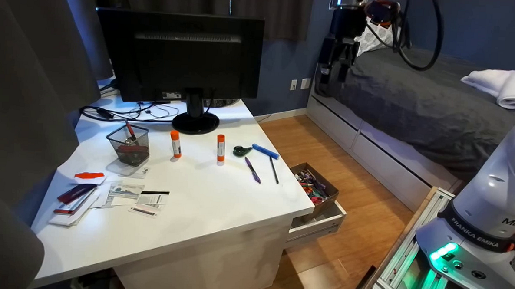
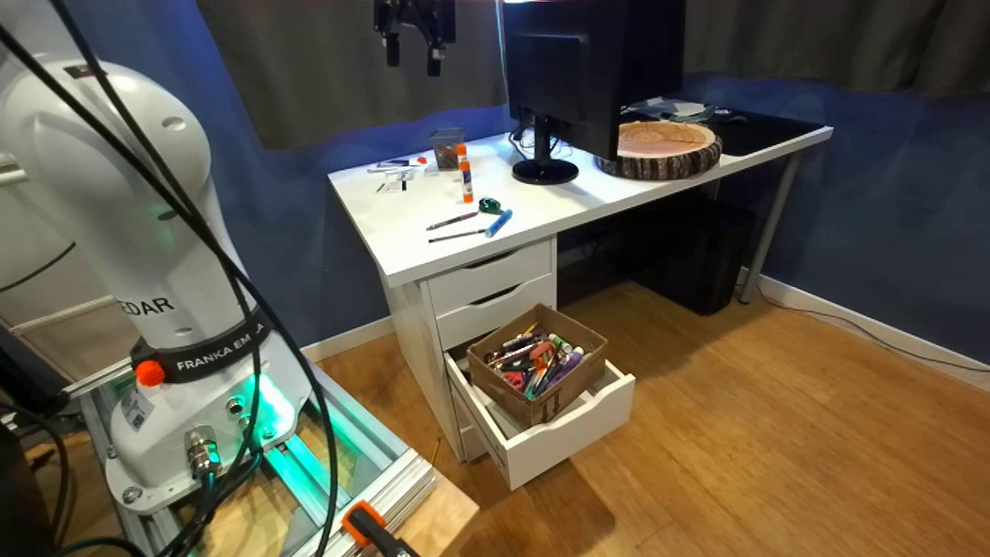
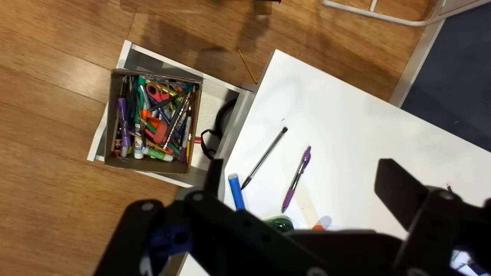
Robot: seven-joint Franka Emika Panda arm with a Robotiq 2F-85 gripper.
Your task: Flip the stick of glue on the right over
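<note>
- Black two-fingered gripper [image 2: 414,63] hangs spread and empty; approach seemingly pending.
- Next likely: descend, clasp the upright white-and-orange cylindrical glue stick [image 1: 221,148] on the right, invert.

Walls [image 2: 913,209]: were dark blue above white baseboards [image 1: 285,114].
Curtains [image 2: 332,85]: hung dark gray, a thin light streak [image 1: 230,6] showing between them.
Floor [image 2: 735,402]: was honey-toned wooden planks.
Desk [image 1: 229,195]: stood white, one pulled-out drawer [image 2: 571,439] below.
Bed [image 1: 420,104]: was covered in dark gray, over white base drawers [image 1: 387,169].

Below the black claw [image 2: 414,63], the nearer glue stick [image 1: 221,148] is orange-and-white, one pen [image 3: 296,179] purple-and-silver, the desk [image 1: 237,200] white.
</note>
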